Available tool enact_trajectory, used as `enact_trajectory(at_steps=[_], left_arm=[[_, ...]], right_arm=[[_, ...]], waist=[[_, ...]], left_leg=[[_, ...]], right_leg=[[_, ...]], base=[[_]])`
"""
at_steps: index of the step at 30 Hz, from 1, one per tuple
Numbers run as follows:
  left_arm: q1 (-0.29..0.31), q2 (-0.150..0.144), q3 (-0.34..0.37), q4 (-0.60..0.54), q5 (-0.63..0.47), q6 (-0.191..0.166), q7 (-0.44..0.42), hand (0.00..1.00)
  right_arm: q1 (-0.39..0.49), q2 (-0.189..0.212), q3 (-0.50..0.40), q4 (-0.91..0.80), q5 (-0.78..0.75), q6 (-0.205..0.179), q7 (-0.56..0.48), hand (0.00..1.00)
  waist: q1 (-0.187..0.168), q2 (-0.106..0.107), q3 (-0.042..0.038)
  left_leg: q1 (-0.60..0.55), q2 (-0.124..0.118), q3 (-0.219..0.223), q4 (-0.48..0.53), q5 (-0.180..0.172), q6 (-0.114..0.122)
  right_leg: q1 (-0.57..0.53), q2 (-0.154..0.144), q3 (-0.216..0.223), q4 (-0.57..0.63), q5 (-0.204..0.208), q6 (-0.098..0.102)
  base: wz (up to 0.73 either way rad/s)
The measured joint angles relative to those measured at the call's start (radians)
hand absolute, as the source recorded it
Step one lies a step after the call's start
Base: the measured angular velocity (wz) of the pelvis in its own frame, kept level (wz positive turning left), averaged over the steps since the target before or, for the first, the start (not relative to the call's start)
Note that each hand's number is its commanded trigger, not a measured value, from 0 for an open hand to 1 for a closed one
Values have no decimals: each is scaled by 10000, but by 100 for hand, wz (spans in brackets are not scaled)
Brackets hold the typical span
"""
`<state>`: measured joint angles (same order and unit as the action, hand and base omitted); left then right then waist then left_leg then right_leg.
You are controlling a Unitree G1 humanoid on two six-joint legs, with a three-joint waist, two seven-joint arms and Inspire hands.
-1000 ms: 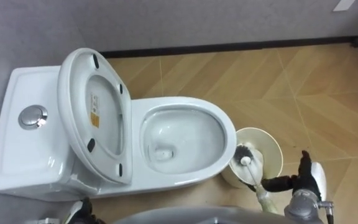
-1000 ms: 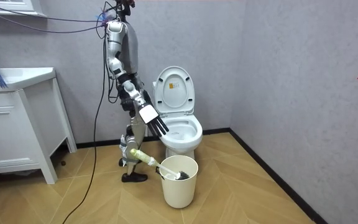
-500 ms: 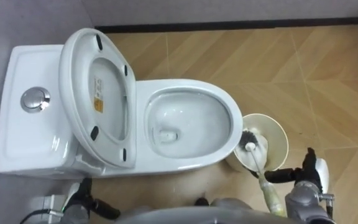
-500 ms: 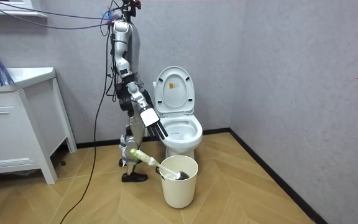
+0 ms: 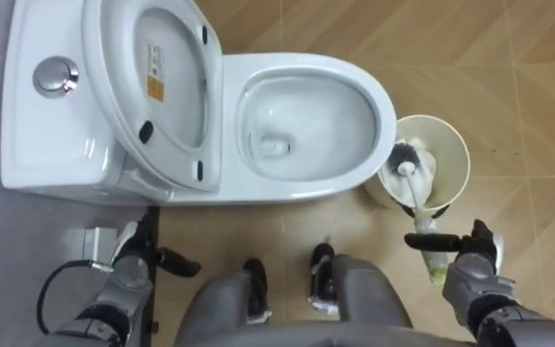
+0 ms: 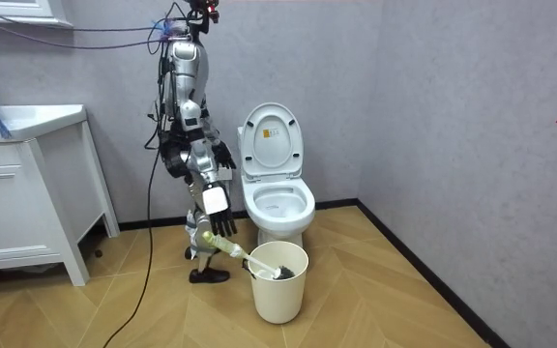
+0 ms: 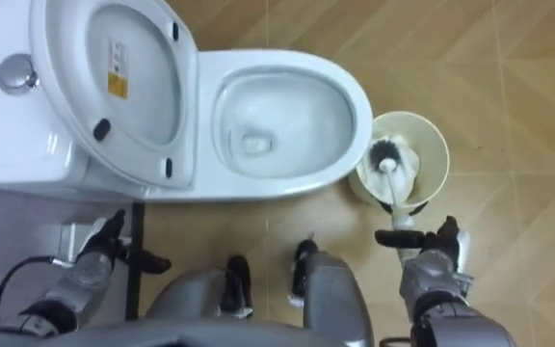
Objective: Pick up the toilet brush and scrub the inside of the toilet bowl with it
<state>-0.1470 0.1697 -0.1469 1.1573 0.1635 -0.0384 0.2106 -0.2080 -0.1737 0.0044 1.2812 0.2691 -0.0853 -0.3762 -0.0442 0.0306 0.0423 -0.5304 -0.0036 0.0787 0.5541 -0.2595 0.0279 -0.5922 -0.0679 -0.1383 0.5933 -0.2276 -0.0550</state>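
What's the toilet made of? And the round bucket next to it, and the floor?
The toilet looks like glazed ceramic: white, smooth, with shiny highlights. The bucket is probably plastic: cream, matte, with a thin rim. The floor looks like wood or wood-look planks, with grain lines laid in a zigzag pattern; I can't tell which.

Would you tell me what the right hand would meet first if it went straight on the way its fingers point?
Most likely the toilet brush's handle, which leans out of the white bucket just ahead of the right hand, fingers open; depth is hard to judge.
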Motion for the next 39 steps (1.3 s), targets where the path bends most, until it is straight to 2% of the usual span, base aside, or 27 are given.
enact_trajectory(at_steps=[4,9,14,18,22,28,32,39], left_arm=[[-237,-34,-168,-190,-265,-53,164,0],[-381,-15,-590,-390,-778,-65,240,0],[-955,25,-1136,-535,-935,-129,247,0],[-1004,133,-1314,-760,-945,-202,268,0],[-961,159,-1323,-1465,-942,-280,426,0],[-954,229,-1423,-1973,-941,-285,433,0],[-790,435,-1536,-2274,-939,-287,474,0],[-605,459,-1550,-2588,-943,-291,605,0]], right_arm=[[-151,-296,348,26,244,11,16,0],[-501,-505,920,29,764,44,192,0],[-1113,-818,1140,27,713,138,313,0],[-1269,-1186,1330,13,660,113,309,0],[-1241,-1474,1328,-4,654,127,302,0],[-1444,-1534,1327,-64,653,133,304,0],[-1430,-1624,1426,-66,648,138,307,0],[-1352,-1711,1730,19,529,137,439,0]], waist=[[230,-19,2],[386,-47,21],[521,-55,32],[561,-28,55],[765,-22,59],[786,-19,59],[775,-17,59],[789,1,60]], left_leg=[[-1261,-93,6,854,-23,36],[-2170,-71,-20,1481,-58,-25],[-3365,-5,-88,2245,-71,-26],[-3921,57,-123,2903,-284,-4],[-4453,31,-119,3445,-452,17],[-5150,-85,-132,3965,-545,-1],[-5470,-83,-292,4547,-806,-59],[-5704,-88,-486,4851,-940,-111]], right_leg=[[-1299,-192,48,930,-7,-109],[-2142,-221,36,1456,-5,-135],[-3203,-228,-25,1964,45,-175],[-3688,-202,-48,2482,-30,-242],[-4213,-352,-68,3070,-262,-220],[-4958,-544,-59,3774,-480,-319],[-5163,-705,-316,4320,-790,-469],[-5276,-703,-463,4537,-960,-486]], base=[[3],[5],[2],[-2],[5],[9],[9],[6]])
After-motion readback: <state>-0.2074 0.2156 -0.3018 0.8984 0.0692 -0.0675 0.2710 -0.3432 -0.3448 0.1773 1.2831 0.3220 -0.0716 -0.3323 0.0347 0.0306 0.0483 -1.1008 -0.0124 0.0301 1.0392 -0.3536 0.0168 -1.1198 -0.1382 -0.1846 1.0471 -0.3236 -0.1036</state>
